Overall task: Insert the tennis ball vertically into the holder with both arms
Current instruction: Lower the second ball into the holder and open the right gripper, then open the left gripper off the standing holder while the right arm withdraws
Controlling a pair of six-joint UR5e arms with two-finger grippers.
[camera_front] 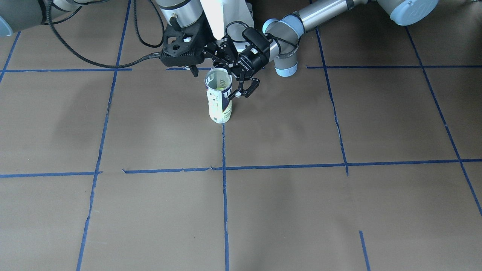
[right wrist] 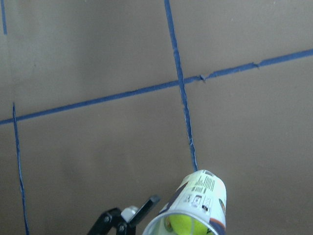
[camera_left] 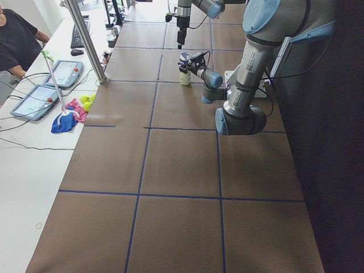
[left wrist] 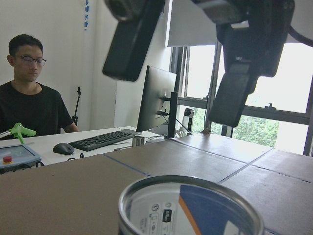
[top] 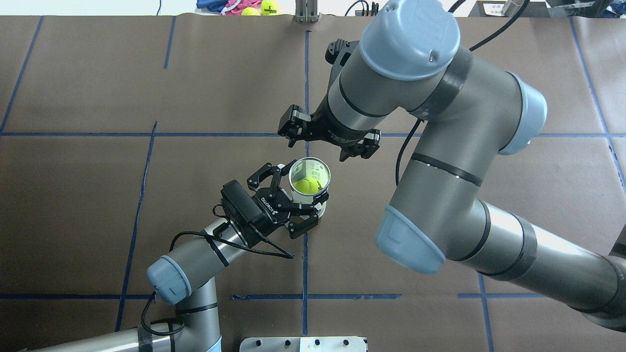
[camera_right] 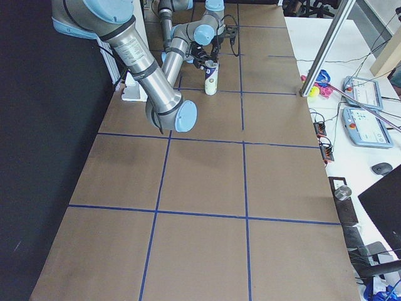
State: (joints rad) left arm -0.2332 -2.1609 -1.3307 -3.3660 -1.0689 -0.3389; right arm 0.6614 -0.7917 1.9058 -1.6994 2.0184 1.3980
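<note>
The holder (top: 320,172), a clear can with a white and navy label, stands upright on the brown table (camera_front: 220,98). The tennis ball (top: 307,185) lies inside it and also shows through the open top in the right wrist view (right wrist: 183,225). My left gripper (top: 302,194) is open, its fingers (left wrist: 132,44) straddling the can's upper part without clearly touching it. My right gripper (camera_front: 194,70) points down, above and just beside the can's mouth. Its fingers are open.
Two spare tennis balls (top: 261,8) and a coloured cloth lie beyond the table's far edge. An operator (left wrist: 29,98) sits at a side desk with tablets (camera_left: 34,99) and a metal pole (camera_left: 85,40). The white pedestal (camera_front: 226,19) stands right behind the can.
</note>
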